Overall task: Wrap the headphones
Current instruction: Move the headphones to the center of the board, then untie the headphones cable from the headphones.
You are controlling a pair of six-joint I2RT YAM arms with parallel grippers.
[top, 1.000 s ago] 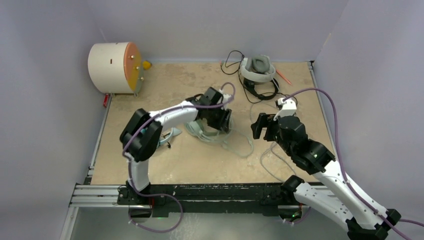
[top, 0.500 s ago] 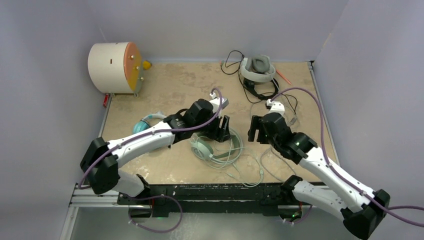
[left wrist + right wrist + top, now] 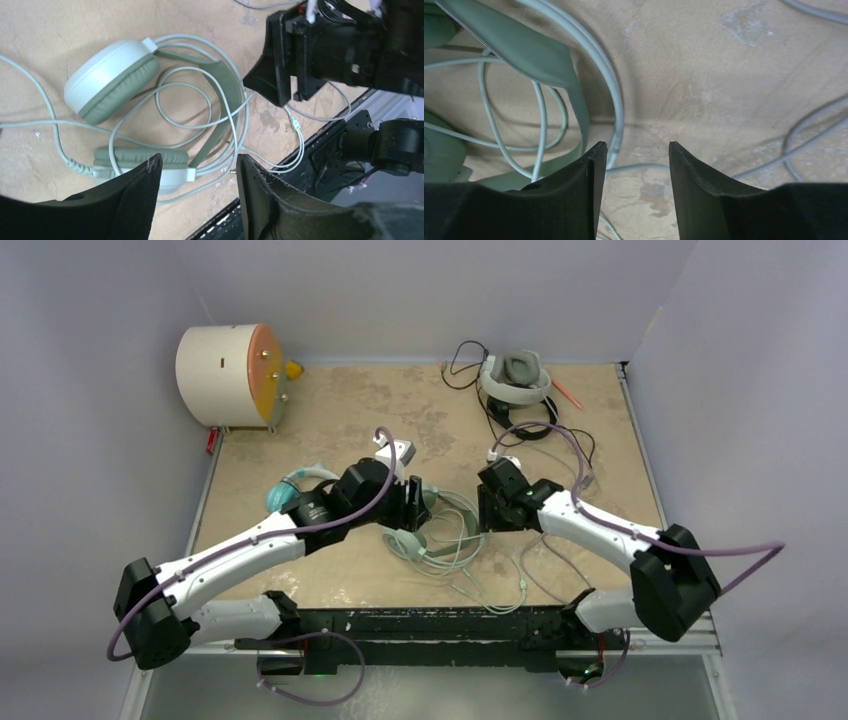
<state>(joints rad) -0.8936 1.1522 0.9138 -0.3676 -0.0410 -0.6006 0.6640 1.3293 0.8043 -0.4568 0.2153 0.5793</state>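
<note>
Over the last second I have lifted my left arm and swung my right arm down low and in toward the mint-green headphones (image 3: pixel 408 539), which lie near the table's middle, slightly toward 6 o'clock, a little nearer me than before. The left gripper (image 3: pixel 418 502) hangs over their 12 o'clock edge, fingers apart and holding nothing; in its wrist view the ear cups and looped cable lie flat on the table below. The right gripper (image 3: pixel 487 510) has come in from 4 o'clock to their 2 o'clock side. Its fingers have narrowed but are still parted, straddling a strand of cable (image 3: pixel 616 117) without pinching it. I judge the cord is loosely coiled, not yet wrapped, so a pinch comes next.
</note>
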